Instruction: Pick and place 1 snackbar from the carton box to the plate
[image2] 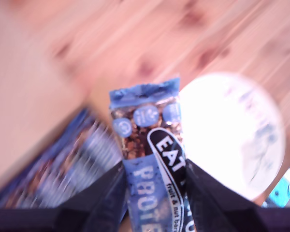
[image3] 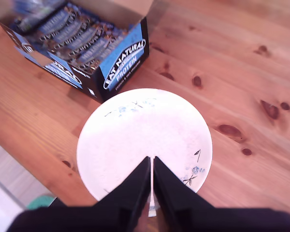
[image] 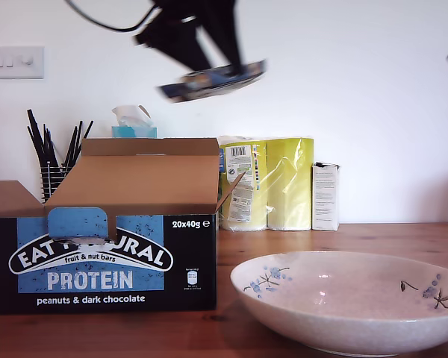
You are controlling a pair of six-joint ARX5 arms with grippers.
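Note:
My first gripper [image2: 154, 166] is shut on a snackbar [image2: 150, 159] in a navy and blue "EAT NATURAL" wrapper. In the exterior view the snackbar [image: 213, 80] hangs tilted high in the air, above the right end of the carton box [image: 97, 261], with my first gripper [image: 228, 63] on it. The open carton box [image3: 87, 43] holds several more bars. The speckled plate [image: 284, 313] with blue flowers sits at the exterior view's right, with nothing in it. My second gripper [image3: 151, 162] is shut on nothing, high above the plate [image3: 145, 130]. The plate [image2: 232, 130] also shows beyond the held bar.
Along the wall stand a tissue box [image: 134, 127], a yellow pack of paper rolls [image: 269, 183], a small white carton [image: 325, 196] and black sticks in a wire holder [image: 56, 156]. The wooden table [image: 403, 239] carries everything.

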